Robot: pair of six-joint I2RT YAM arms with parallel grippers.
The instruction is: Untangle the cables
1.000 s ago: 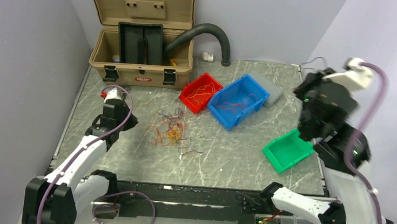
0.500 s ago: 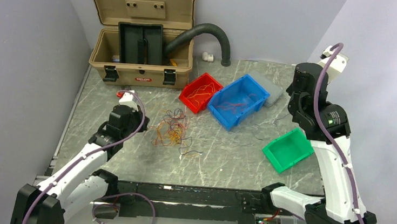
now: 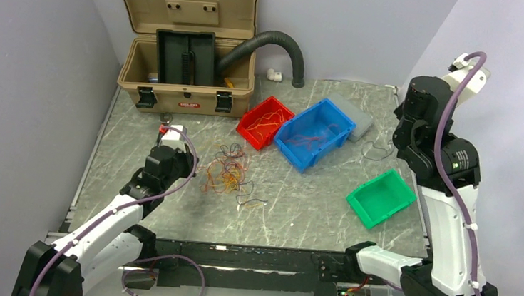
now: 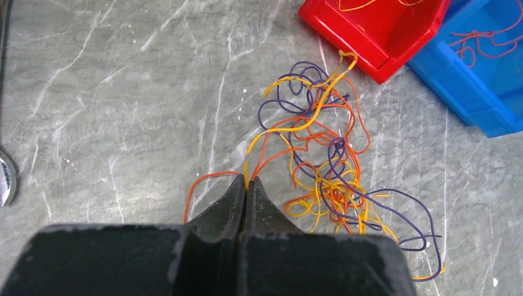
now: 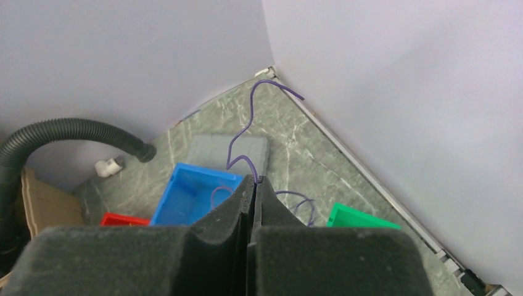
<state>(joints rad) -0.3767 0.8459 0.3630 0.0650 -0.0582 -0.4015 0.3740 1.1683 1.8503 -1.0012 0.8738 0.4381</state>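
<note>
Cables (image 3: 227, 170) lie in a loose orange, yellow and purple tangle on the bench (image 3: 311, 208), left of centre. Left end effector (image 4: 247, 184), at 9 o'clock of the tangle, is clamped on an orange-yellow strand (image 4: 290, 128) at the tangle's edge. Red bin (image 3: 249, 137) stands at 1 o'clock of the tangle, blue bin (image 3: 289, 150) just beside it at 2 o'clock, green bin (image 3: 380, 198) at 3 o'clock, well apart. Right end effector (image 5: 255, 180), high over the bins, is clamped on one purple strand (image 5: 251, 114).
</note>
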